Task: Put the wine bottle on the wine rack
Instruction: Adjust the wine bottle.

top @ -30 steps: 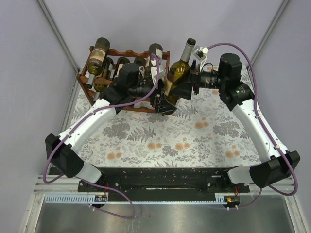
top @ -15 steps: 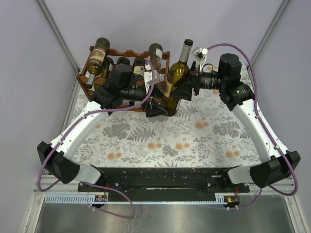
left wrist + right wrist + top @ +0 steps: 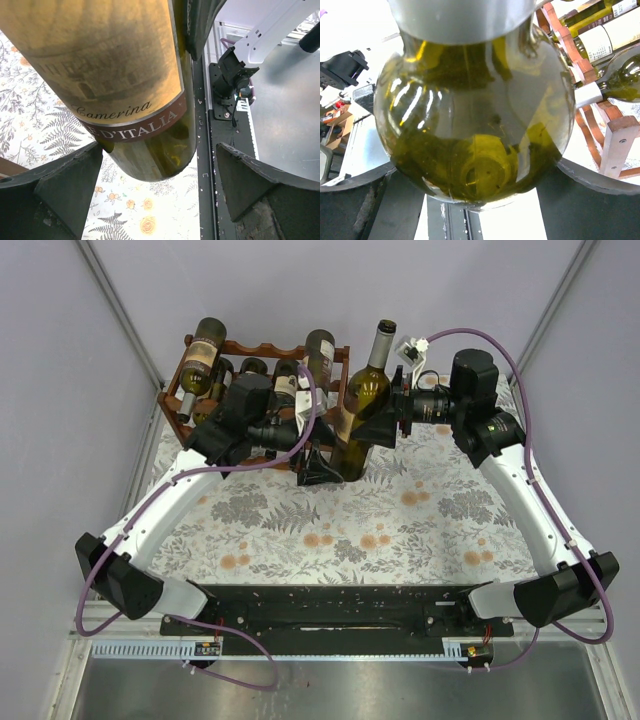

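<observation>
The wine bottle (image 3: pixel 362 405) stands neck-up, gripped at its shoulder by the right claw (image 3: pixel 380 426). The left claw (image 3: pixel 330 462), spread wide, straddles its base beside the wine rack (image 3: pixel 250 348).

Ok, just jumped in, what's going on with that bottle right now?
The right hand grips the green glass wine bottle with the cream label around its upper body, roughly upright, just in front of the reddish-brown wooden wine rack, which already carries several bottles. The left hand sits wide open around the bottle's lower end. The bottle isn't racked yet; whether its base rests on the floral cloth is unclear.
</observation>
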Robot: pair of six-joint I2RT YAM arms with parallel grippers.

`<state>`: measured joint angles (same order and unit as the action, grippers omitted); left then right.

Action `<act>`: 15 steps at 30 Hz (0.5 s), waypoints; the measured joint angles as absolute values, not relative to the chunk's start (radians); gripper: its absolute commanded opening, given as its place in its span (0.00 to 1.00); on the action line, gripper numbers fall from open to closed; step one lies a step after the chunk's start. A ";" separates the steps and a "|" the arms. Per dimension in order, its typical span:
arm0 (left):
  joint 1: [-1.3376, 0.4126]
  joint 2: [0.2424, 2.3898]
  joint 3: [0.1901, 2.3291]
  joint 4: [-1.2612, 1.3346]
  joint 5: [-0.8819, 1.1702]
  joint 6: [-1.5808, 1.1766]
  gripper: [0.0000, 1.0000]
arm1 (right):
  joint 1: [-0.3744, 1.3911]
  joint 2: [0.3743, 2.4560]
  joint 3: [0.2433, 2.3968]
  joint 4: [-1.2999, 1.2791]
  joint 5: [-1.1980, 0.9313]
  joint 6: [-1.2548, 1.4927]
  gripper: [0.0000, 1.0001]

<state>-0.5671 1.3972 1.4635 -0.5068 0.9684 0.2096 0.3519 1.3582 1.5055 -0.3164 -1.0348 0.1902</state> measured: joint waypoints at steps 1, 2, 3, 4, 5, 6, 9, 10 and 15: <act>-0.567 1.397 1.462 -0.504 0.976 0.205 0.99 | 0.352 1.358 1.505 -0.317 -1.037 0.190 0.00; -0.567 1.397 1.459 -0.498 0.986 0.198 0.99 | 0.352 1.358 1.505 -0.318 -1.039 0.190 0.00; -0.567 1.398 1.456 -0.492 0.990 0.190 0.99 | 0.352 1.358 1.505 -0.318 -1.040 0.190 0.00; -0.568 1.400 1.455 -0.487 0.995 0.180 0.99 | 0.352 1.358 1.505 -0.320 -1.041 0.191 0.00; -0.570 1.404 1.455 -0.482 0.999 0.175 0.99 | 0.352 1.358 1.505 -0.321 -1.041 0.191 0.00; -0.575 1.411 1.455 -0.474 1.002 0.167 0.99 | 0.352 1.358 1.505 -0.321 -1.041 0.190 0.00; -0.593 1.432 1.455 -0.459 1.007 0.152 0.99 | 0.352 1.358 1.505 -0.322 -1.041 0.191 0.00; -0.599 1.440 1.455 -0.453 1.008 0.148 0.99 | 0.352 1.358 1.505 -0.322 -1.041 0.191 0.00; -0.622 1.471 1.455 -0.430 1.010 0.120 0.99 | 0.352 1.358 1.505 -0.321 -1.041 0.192 0.00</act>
<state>-0.6224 1.4708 1.4548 -0.4305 1.0100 0.1200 0.3523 1.3582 1.5055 -0.3210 -1.0409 0.1917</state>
